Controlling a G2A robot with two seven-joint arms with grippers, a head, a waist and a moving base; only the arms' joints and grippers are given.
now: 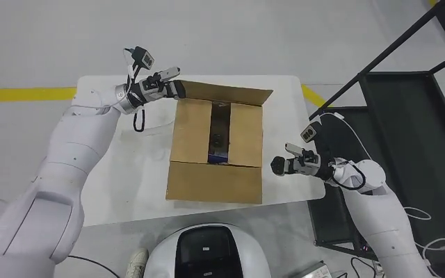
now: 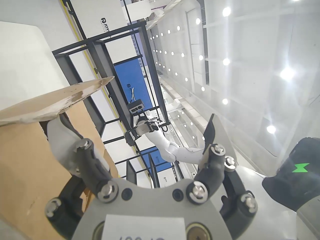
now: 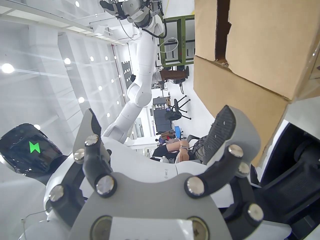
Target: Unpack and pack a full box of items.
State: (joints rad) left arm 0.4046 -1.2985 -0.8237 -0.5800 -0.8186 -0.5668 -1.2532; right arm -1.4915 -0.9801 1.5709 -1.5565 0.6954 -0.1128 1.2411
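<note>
White table [image 1: 132, 174], broad, with the cardboard box [image 1: 191, 132] at mid-table, squarely in front of the robot. Not yet unpacked by the look of it. Side flaps laid nearly shut, narrow slot between them running near to far. Dark and blue items [image 1: 220, 142] glimpsed through the slot, kind not told. Far flap [image 1: 226, 92] standing up at a slant; near flap [image 1: 215, 182] folded outward toward the robot. Left arm stretched over the far left of the table. Left gripper [image 1: 175, 80] at the box's far left corner, jaws apart, one finger [image 2: 62, 138] tucked against the cardboard beneath the far flap's torn edge, touching or very nearly, the other clear in open air. Right arm bent in from the side. Right gripper [image 1: 283, 157] just beside the box's right wall toward the near end, jaws apart, holding nothing, aimed across at the box. Judged: flap-opening stage. Left gripper nearer the far flap, right gripper nearer the right side flap [image 1: 245, 135], straight ahead of it. Outward lift of that flap likely needed before any unpacking.
</note>
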